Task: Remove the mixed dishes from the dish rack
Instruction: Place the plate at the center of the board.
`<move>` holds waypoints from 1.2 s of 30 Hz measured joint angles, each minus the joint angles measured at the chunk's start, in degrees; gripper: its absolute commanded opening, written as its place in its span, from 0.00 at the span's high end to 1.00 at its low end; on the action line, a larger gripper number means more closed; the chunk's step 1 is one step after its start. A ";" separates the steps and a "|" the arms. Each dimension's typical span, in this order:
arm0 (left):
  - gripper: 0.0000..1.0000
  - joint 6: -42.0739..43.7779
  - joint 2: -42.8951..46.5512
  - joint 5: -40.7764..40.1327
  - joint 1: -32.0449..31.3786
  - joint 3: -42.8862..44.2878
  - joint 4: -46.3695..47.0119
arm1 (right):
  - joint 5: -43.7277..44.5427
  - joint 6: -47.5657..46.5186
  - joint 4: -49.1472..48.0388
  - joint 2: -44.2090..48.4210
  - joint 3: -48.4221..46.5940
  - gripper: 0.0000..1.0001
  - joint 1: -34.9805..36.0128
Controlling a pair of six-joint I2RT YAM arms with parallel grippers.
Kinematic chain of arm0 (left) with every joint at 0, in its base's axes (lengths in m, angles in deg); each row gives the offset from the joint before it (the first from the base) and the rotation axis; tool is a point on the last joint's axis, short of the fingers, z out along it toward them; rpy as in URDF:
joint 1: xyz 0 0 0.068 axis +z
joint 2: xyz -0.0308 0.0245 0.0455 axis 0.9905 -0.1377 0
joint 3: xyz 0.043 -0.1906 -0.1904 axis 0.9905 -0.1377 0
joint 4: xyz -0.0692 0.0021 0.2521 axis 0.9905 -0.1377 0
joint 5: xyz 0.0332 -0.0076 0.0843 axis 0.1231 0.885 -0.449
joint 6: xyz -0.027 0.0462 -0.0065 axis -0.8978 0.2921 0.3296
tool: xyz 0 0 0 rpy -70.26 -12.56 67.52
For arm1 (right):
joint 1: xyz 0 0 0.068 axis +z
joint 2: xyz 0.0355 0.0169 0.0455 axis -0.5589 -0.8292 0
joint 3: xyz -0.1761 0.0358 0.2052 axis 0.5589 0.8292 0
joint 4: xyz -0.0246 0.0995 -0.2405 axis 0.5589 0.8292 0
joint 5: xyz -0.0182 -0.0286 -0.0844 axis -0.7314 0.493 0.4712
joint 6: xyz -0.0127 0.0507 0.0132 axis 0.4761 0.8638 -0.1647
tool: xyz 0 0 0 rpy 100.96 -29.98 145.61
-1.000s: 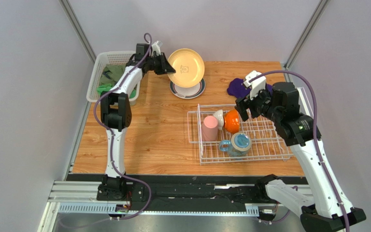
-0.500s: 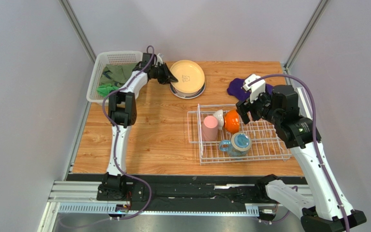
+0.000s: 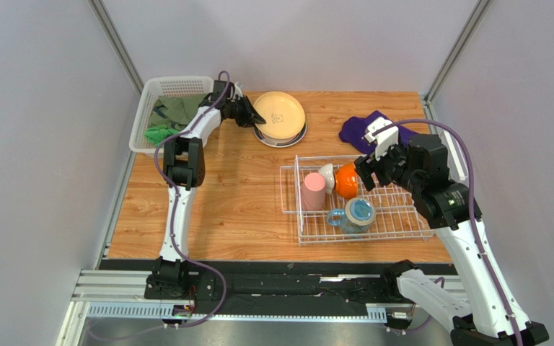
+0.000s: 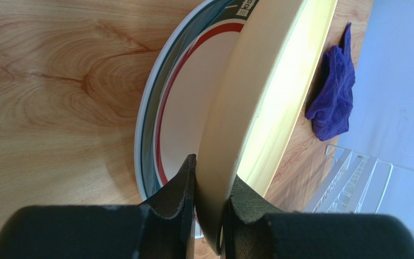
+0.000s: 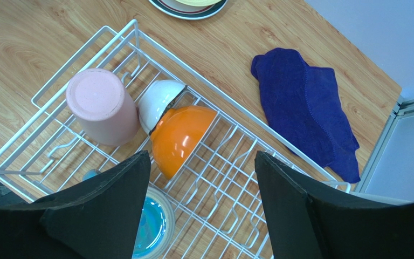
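Now the left gripper [image 4: 210,178] clenches the cream plate [image 3: 280,114] by its rim, tilting it onto a striped plate [image 4: 177,81] beyond the dish rack [image 3: 395,220] to stack it, while the right gripper [image 5: 201,162] hangs with jaws wide apart over the orange bowl [image 5: 182,137] inside the rack, likely the next pick.

The top plate [image 3: 280,112] is cream-yellow, the lower plate [image 4: 174,108] white with teal and red rings. In the white rack [image 3: 402,216]: pink tumbler [image 3: 313,192], orange bowl [image 3: 347,180], blue mug [image 3: 360,212].

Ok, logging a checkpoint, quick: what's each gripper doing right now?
Left gripper: closed on the rim of the yellow plate.
Right gripper: open, empty, above the dish rack.
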 measured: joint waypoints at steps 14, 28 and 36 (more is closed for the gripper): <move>0.63 -0.15 0.00 -0.72 0.00 0.09 -0.33 | 0.98 -0.02 0.44 1.18 1.11 0.23 0.00; 0.41 2.19 0.00 -2.08 -0.07 0.26 -1.46 | 1.20 -0.02 0.81 2.14 1.40 0.23 -0.02; 0.35 5.18 0.39 -4.63 -0.74 1.05 -3.13 | 1.07 -0.02 0.83 2.36 2.34 0.23 -0.02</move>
